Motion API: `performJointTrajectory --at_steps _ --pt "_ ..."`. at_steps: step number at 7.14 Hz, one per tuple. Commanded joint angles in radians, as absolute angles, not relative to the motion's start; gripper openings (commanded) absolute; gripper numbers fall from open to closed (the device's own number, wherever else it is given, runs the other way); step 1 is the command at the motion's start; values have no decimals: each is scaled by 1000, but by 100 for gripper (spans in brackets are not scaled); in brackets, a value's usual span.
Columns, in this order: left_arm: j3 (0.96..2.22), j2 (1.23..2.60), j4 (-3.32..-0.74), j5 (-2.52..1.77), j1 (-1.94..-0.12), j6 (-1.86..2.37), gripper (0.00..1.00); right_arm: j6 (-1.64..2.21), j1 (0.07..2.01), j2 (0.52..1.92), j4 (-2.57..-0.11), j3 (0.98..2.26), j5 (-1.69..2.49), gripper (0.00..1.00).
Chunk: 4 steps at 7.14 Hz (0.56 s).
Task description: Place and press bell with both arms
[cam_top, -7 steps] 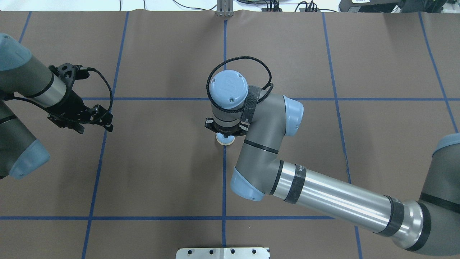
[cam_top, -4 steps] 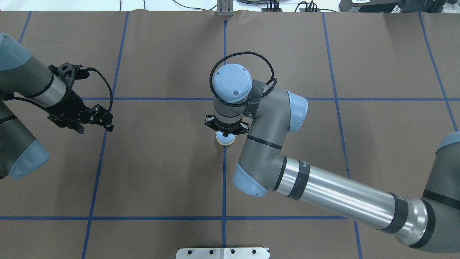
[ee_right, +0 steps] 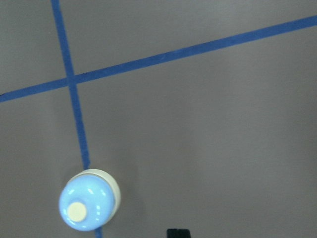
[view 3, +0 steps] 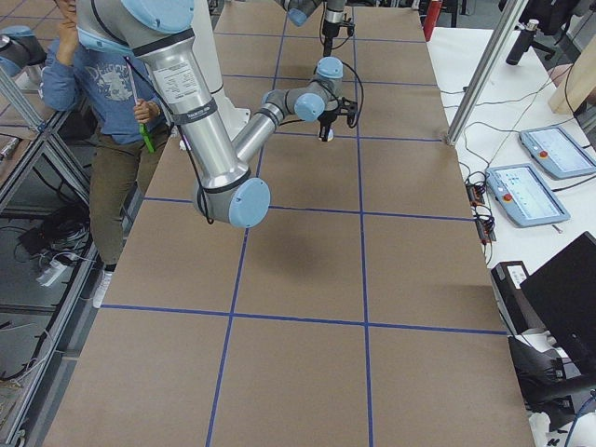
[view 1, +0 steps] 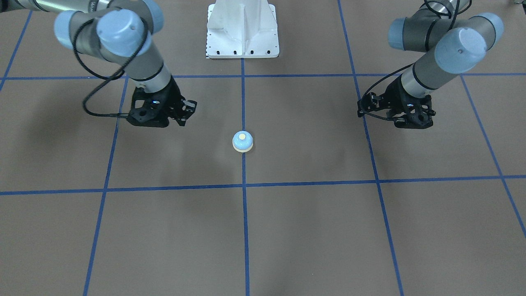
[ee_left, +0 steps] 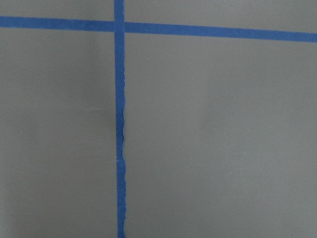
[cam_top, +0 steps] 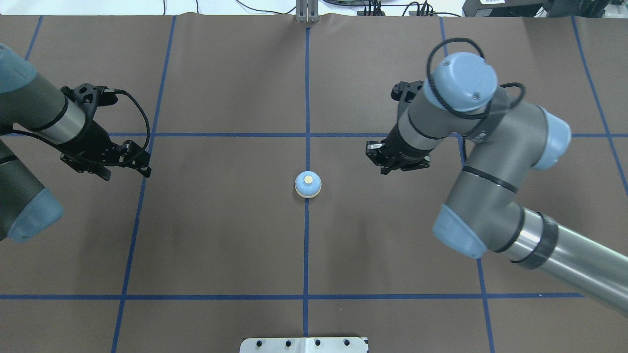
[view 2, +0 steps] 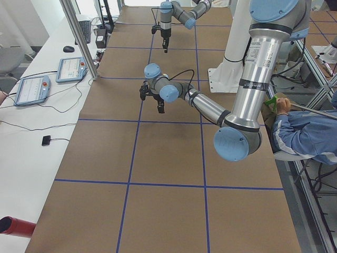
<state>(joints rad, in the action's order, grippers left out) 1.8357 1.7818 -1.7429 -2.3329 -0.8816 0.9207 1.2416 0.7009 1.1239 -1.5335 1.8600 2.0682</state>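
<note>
The light-blue bell (cam_top: 307,185) with its cream button stands alone on the centre blue line; it also shows in the front view (view 1: 242,141) and low left in the right wrist view (ee_right: 89,201). My right gripper (cam_top: 381,164) hangs to the right of the bell, well apart from it, and looks shut and empty (view 1: 185,114); one black fingertip (ee_right: 178,232) shows at the bottom middle of its wrist view. My left gripper (cam_top: 140,164) hovers far to the left, empty, and looks open (view 1: 413,122). The left wrist view shows only brown mat and tape.
Brown mat (cam_top: 221,235) with a grid of blue tape lines (cam_top: 211,135). The white pedestal base (view 1: 242,28) is at the robot's side of the table. A metal post (cam_top: 306,12) stands at the far edge. A person sits beside the table in the side views.
My right arm has risen off the bell and swung away to the right, which leaves the bell uncovered. The bell stays in place. The left arm has barely moved.
</note>
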Motion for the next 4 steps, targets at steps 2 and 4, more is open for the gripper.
performJointTrajectory --at_steps 2,4 --pt "1888 1657 -1744 -2336 -955 756 99 868 935 1395 -1522 1956 2227 26" --pt "1888 1536 -1749 -2371 -1082 514 99 549 1125 1562 -1520 1968 2295 100"
